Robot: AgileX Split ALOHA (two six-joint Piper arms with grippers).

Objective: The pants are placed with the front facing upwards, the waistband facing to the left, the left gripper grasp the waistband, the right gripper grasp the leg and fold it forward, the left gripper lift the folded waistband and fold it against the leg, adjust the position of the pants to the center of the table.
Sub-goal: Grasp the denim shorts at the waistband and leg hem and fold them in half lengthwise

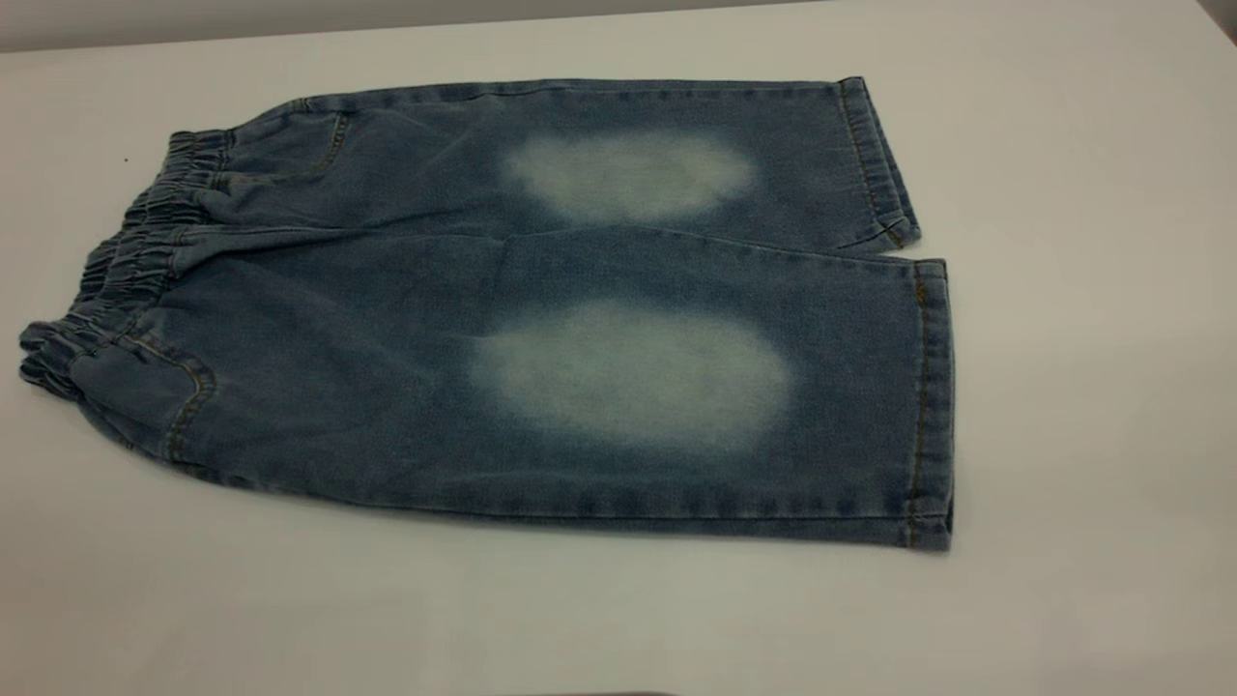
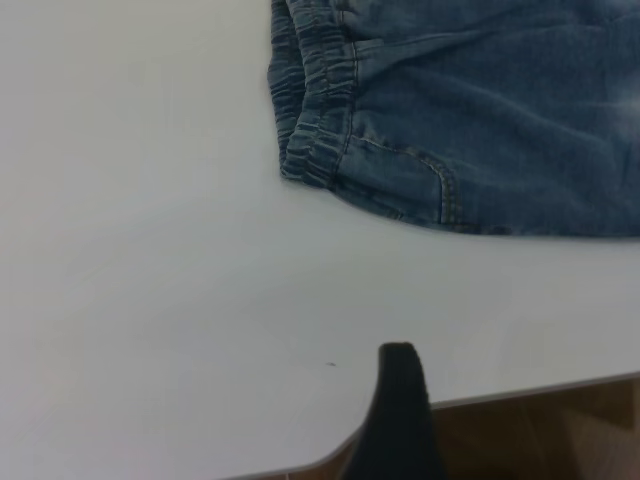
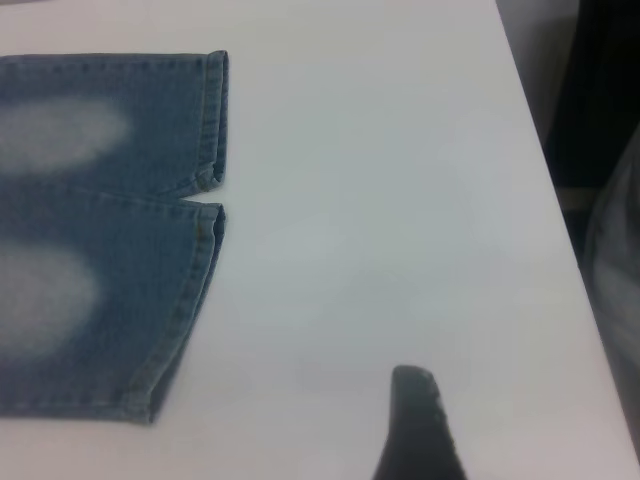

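The blue denim pants (image 1: 541,319) lie flat on the white table (image 1: 1063,387), front up, with a pale oval on each leg. Their elastic waistband (image 1: 106,280) is at the left and the two leg hems (image 1: 918,319) at the right. Neither gripper shows in the exterior view. In the left wrist view only a dark part of my left gripper (image 2: 400,410) shows, over the table's edge and well clear of the waistband (image 2: 315,100). My right gripper (image 3: 415,425) hangs over bare table, apart from the leg hems (image 3: 205,240). Nothing is held.
The table edge (image 2: 520,392) runs close by the left gripper, with a brown floor beyond it. Another table edge (image 3: 540,150) lies beside the right gripper, with dark shapes past it. White tabletop surrounds the pants on all sides.
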